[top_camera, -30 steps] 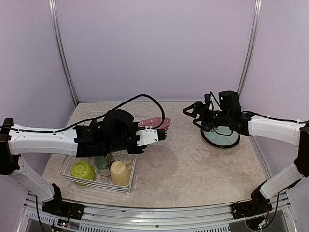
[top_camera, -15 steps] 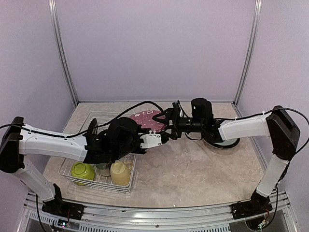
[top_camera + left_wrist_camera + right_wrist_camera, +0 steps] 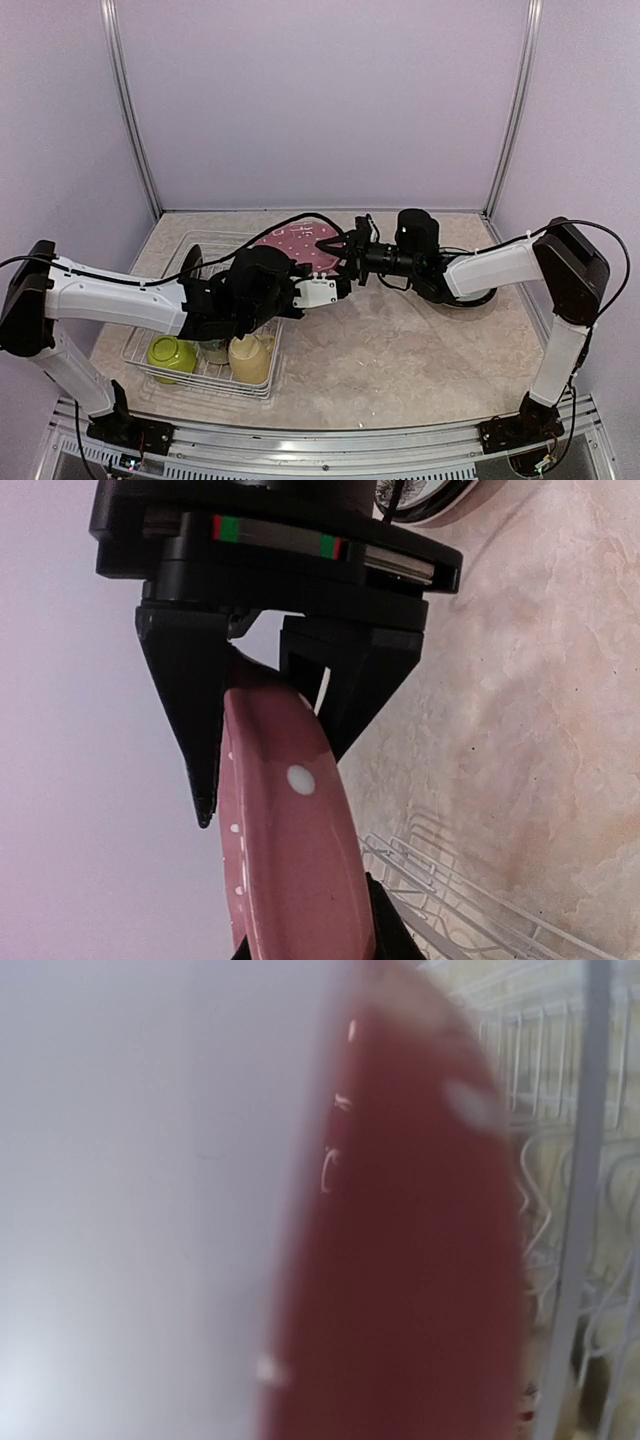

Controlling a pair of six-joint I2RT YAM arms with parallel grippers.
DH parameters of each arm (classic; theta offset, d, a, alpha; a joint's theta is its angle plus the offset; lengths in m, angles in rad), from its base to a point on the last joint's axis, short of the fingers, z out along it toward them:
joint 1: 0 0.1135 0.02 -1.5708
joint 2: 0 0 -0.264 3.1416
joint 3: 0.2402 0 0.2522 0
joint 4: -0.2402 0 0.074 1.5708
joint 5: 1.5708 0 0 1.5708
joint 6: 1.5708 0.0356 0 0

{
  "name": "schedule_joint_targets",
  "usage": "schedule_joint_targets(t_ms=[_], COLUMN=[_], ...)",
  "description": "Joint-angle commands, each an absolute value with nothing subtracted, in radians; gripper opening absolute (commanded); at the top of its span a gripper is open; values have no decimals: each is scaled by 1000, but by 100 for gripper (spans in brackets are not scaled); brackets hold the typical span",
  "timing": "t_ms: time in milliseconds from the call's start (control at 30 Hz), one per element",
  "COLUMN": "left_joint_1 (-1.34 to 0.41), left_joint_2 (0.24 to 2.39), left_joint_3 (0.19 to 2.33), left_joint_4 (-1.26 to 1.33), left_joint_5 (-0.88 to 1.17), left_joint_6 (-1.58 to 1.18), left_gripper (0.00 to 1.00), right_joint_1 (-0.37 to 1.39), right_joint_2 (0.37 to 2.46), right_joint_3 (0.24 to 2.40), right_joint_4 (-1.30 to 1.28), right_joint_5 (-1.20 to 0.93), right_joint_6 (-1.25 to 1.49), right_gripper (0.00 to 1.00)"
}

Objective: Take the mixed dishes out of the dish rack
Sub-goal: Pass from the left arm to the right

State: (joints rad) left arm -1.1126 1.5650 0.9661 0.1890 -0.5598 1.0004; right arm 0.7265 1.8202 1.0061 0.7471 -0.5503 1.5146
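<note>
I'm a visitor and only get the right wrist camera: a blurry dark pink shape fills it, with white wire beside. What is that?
Observer: A pink dotted plate, held up on edge above the table, near the dish rack.
Operator: Who holds it?
Observer: The left gripper grips one rim; the right gripper has a finger either side of the same rim close by, though I cannot tell if it pinches.
Operator: Anything left in the rack?
Observer: A lime-green bowl and a pale yellow mug, at its near end.
</note>
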Motion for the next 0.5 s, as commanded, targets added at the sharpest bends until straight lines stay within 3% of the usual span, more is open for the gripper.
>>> schedule_joint_targets(t_ms=[0, 67, 200, 333, 467], left_joint_1=[-1125, -1130, -1146, -1154, -1155], left_joint_2=[1550, 1547, 1531, 1500, 1448], left_joint_3=[1027, 1037, 1058, 1073, 1076], left_joint_4=[252, 202, 98, 6, -83], left_joint_5=[-574, -571, -542, -495, -408], left_joint_6=[970, 943, 882, 807, 733], left_gripper=[21, 36, 53, 81, 95], right_joint_1=[733, 732, 719, 699, 669], right_joint_2=[1833, 1830, 1811, 1768, 1708], right_joint_3=[994, 989, 986, 981, 957], right_joint_4=[877, 886, 852, 773, 696], right_joint_5=[-553, -547, -532, -508, -484], right_joint_6=[1476, 1467, 1424, 1359, 1302], right_gripper=[22, 14, 0, 0, 0])
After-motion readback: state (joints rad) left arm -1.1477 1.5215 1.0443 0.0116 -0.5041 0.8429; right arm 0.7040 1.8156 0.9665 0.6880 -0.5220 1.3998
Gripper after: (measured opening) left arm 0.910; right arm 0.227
